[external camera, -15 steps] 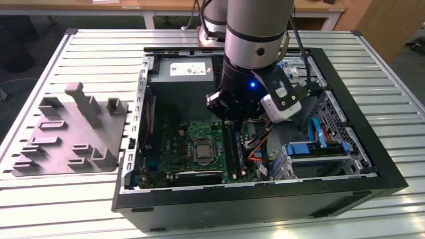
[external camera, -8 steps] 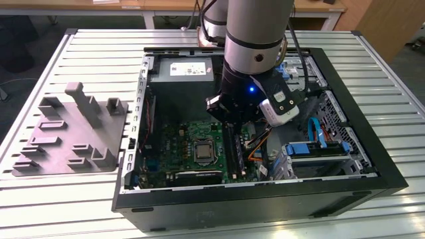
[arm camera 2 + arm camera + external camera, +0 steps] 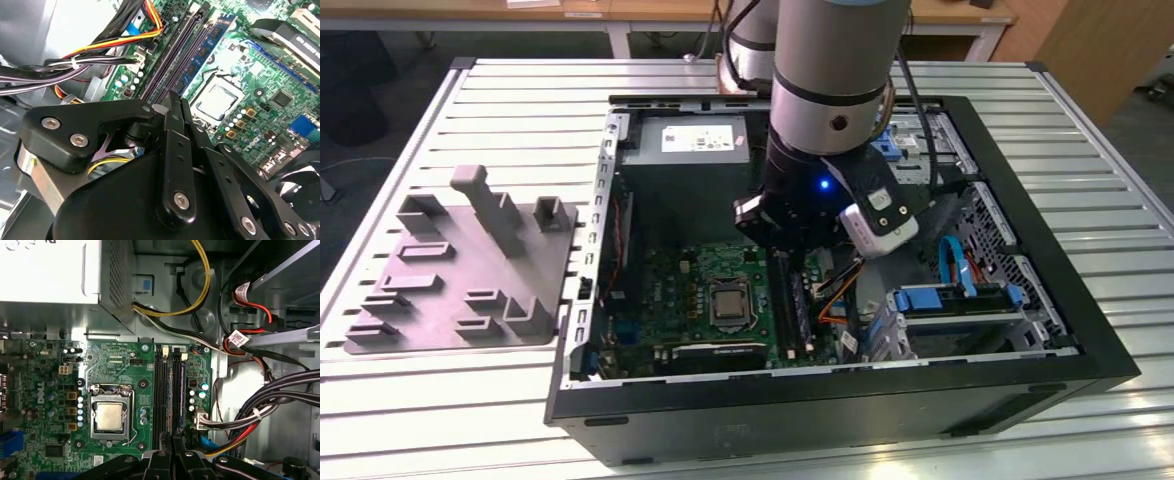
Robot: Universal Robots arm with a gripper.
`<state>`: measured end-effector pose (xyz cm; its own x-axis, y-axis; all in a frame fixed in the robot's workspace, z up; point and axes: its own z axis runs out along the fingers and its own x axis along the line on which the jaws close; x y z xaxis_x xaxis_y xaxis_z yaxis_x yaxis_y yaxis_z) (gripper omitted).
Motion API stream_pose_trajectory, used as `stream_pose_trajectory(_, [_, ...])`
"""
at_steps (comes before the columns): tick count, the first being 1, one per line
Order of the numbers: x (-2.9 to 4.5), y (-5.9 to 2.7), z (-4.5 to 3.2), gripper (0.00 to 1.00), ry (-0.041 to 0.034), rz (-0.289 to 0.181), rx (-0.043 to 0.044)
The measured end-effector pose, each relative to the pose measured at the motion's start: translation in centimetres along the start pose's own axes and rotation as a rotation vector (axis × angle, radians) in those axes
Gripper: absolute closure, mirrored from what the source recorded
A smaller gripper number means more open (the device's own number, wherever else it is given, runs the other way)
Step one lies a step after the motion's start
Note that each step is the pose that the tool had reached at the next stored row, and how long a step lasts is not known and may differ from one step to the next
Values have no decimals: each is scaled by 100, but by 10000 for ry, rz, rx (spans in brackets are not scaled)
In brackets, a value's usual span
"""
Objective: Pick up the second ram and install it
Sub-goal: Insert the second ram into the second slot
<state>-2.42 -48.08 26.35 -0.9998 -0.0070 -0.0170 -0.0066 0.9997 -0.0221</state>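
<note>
Now, at the exterior view's left, a grey moulded fixture (image 3: 454, 270) lies on the slatted metal table (image 3: 454, 420), well apart from the work. Beside it stands the open computer case (image 3: 827, 400), with the grey power-supply box (image 3: 687, 140) at its far end and the large green circuit board (image 3: 680, 290) on its floor. The board's square silver socket (image 3: 724, 300) faces up.

Just to the right of that socket the arm reaches down into the case. The gripper (image 3: 785, 252) is low over the row of dark memory slots (image 3: 161, 390). In both wrist views its fingers (image 3: 176, 150) are pressed flat together with no gap, and nothing can be seen clamped between them.

The second ram (image 3: 181, 385) stands on edge in one of those slots. It is a thin blue strip whose row of dark chips shows in the second wrist view (image 3: 209, 47). It runs lengthwise straight away from the gripper (image 3: 172, 437), whose tips (image 3: 172, 97) sit at the near end of the slot row. Whether they touch the strip's top edge I cannot tell.

Further right, bundled cables (image 3: 280, 395) cross the case floor. The bright blue drive brackets (image 3: 954, 297) sit near the case's right wall, apart from the gripper.
</note>
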Motion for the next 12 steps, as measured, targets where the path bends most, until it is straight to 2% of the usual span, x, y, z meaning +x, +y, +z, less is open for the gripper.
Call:
stream_pose_trajectory(6, [2,2,104,87,0,0,0])
stream_pose_trajectory(9, [2,3,127,87,0,17,0])
stream_pose_trajectory(12, [3,3,136,87,6,255,8])
